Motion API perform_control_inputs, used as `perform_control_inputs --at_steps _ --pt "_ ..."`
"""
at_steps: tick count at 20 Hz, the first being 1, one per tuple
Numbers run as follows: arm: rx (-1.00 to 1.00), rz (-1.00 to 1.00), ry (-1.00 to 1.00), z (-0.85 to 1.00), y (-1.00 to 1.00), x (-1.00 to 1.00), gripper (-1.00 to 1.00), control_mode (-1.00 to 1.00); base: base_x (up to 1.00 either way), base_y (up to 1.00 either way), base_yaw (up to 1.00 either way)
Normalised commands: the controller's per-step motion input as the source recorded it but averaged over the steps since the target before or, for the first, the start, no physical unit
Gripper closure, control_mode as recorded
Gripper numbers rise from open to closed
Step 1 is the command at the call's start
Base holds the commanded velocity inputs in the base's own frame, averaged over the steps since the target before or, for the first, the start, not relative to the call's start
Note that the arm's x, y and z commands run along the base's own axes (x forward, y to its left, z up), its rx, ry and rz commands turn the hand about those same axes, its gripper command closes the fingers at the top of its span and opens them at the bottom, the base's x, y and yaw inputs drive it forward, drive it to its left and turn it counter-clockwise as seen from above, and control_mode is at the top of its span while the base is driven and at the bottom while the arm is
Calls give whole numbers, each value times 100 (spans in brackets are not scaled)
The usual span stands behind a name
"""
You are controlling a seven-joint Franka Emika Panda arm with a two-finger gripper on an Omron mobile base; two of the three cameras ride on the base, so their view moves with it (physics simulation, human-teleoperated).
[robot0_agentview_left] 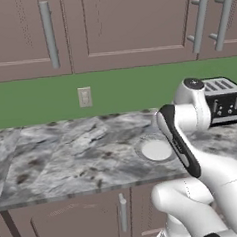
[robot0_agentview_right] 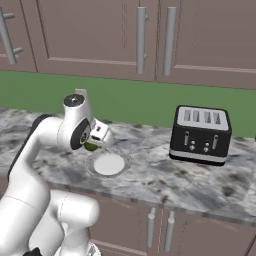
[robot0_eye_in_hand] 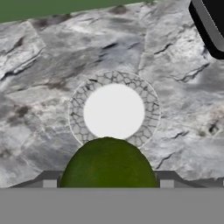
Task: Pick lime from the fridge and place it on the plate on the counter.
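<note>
My gripper (robot0_agentview_right: 93, 143) is shut on the dark green lime (robot0_agentview_right: 90, 146) and holds it well above the counter (robot0_agentview_right: 165, 176), on the near side of the plate (robot0_agentview_right: 109, 164). In the hand view the lime (robot0_eye_in_hand: 108, 164) bulges between the fingertips (robot0_eye_in_hand: 49, 183), and the round white plate (robot0_eye_in_hand: 113, 111) with its mottled rim lies just beyond it. From the left base camera the plate (robot0_agentview_left: 156, 150) shows on the marbled counter (robot0_agentview_left: 68, 154), partly behind my arm. The fridge is out of view.
A black four-slot toaster (robot0_agentview_right: 201, 134) stands on the counter to the right of the plate, also seen as toaster (robot0_agentview_left: 223, 100). Brown-mauve wall cabinets (robot0_agentview_right: 95, 35) hang above. A wall outlet (robot0_agentview_left: 84, 97) sits on the green backsplash.
</note>
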Motion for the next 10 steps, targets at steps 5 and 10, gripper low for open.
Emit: perform_control_inputs --at_steps 5,10 --pt "0 0 2 -42 -6 10 100 -100 0 0 0" --pt "0 0 0 -36 0 21 100 -100 0 0 0"
